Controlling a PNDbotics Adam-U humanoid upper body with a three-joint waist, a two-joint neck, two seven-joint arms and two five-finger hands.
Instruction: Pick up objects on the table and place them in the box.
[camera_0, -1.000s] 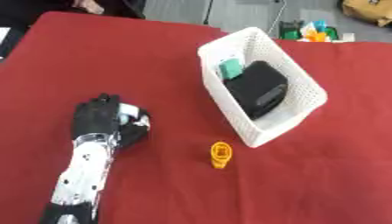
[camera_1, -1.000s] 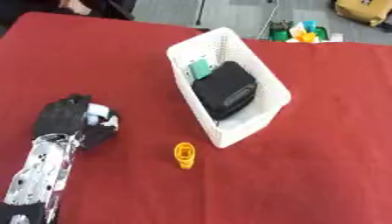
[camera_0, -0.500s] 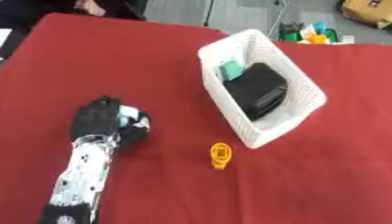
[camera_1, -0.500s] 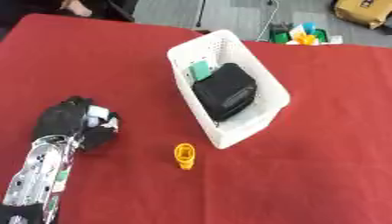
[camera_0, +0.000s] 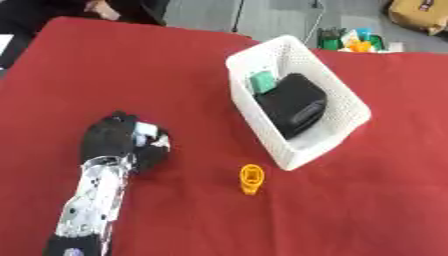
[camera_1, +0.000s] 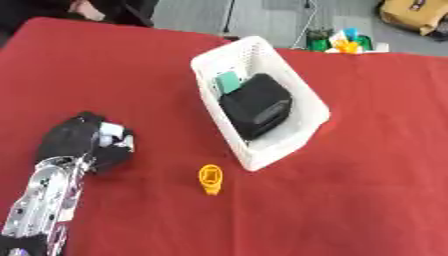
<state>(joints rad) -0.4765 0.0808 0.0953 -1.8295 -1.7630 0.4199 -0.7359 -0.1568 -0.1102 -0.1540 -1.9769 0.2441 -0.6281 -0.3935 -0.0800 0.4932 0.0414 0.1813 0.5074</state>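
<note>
Red cloth covers the counter (camera_0: 105, 65) where a humanoid robot sorts small items into a white plastic basket (camera_0: 354, 102). Its left hand (camera_0: 118, 142) sits low over the cloth at the left, black fingers curled round a small white object (camera_0: 147, 134) that shows only in part between them. The right hand appears in neither view. A small orange piece (camera_0: 251, 178) lies on the cloth just in front of the basket's near corner, apart from it and well to the right of the hand. Inside the basket rest a black boxy item (camera_0: 293, 104) and a green one (camera_0: 261, 82), tucked toward the far end. The orange piece looks like light, stiff moulded plastic, unlikely to crush but apt to skid on the cloth; a pinch across its narrower sides would probably hold best. The white object, judging by how little shows, is small and light too.
</note>
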